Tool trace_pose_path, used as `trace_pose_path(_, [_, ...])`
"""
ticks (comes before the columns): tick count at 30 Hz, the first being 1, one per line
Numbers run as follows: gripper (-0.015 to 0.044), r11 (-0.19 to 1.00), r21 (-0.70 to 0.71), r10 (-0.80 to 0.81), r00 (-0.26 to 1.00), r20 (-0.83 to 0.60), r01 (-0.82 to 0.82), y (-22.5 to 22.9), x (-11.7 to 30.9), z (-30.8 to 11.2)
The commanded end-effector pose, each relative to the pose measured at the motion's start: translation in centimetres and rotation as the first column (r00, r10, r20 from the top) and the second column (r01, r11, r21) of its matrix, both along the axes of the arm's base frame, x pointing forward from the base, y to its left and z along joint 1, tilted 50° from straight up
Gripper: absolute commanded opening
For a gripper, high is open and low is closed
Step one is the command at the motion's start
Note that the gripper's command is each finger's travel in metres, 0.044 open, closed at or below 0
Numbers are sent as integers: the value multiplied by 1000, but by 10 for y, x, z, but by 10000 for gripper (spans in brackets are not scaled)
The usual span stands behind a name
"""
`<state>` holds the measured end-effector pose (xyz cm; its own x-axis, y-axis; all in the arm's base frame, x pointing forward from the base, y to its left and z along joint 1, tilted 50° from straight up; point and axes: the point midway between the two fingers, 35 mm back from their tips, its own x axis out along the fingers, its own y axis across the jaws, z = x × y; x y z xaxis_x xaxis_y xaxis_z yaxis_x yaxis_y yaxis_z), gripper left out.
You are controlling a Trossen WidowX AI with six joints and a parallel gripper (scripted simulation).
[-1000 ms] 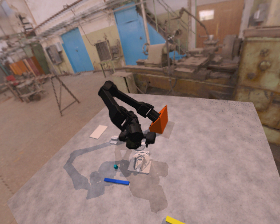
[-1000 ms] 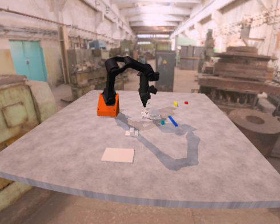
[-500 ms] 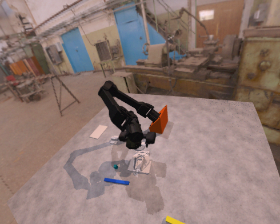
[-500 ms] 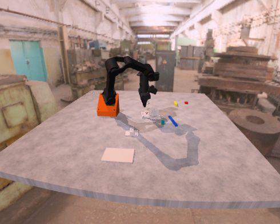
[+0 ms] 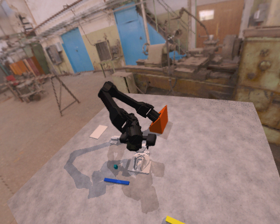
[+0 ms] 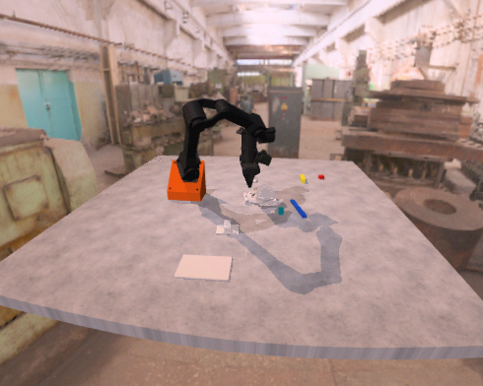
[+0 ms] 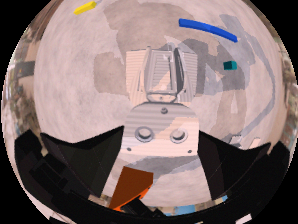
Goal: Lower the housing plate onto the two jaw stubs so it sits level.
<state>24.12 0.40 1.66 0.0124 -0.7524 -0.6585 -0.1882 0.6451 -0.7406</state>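
Note:
My gripper (image 6: 249, 185) (image 7: 160, 131) is shut on the white housing plate (image 7: 161, 116), with a black finger at each side edge. The plate has a rounded far end, two large round holes and smaller holes; in the top view it is mostly hidden by the hand. The plate is held above the near end of the gripper model's white base (image 5: 135, 171) (image 7: 134, 62). Two upright jaws, the left jaw (image 7: 148, 72) and the right jaw (image 7: 179, 72), stand on that base. The plate hides the pins and stubs in the wrist view, so contact cannot be told.
A teal cube (image 5: 115, 166) (image 6: 281, 211) (image 7: 230, 65) and a blue bar (image 5: 116, 181) (image 6: 298, 208) (image 7: 207, 29) lie beside the base. A small white stand (image 5: 114, 140) (image 6: 227, 228) and a cream panel (image 5: 98, 132) (image 6: 203, 267) lie on the other side. Yellow (image 6: 303, 178) and red (image 6: 321, 176) blocks lie farther off.

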Motion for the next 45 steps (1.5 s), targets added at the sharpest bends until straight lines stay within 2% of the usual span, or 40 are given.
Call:
trace_pose_path(1, [351, 1000, -5, 6, 1000, -4, -6, -5, 0, -4])
trace_pose_path(27, [351, 1000, -10, 7, 1000, -5, -7, -38, -1, -31])
trace_pose_path(45, [351, 1000, -10, 8, 1000, -7, -8, -39, -1, -31])
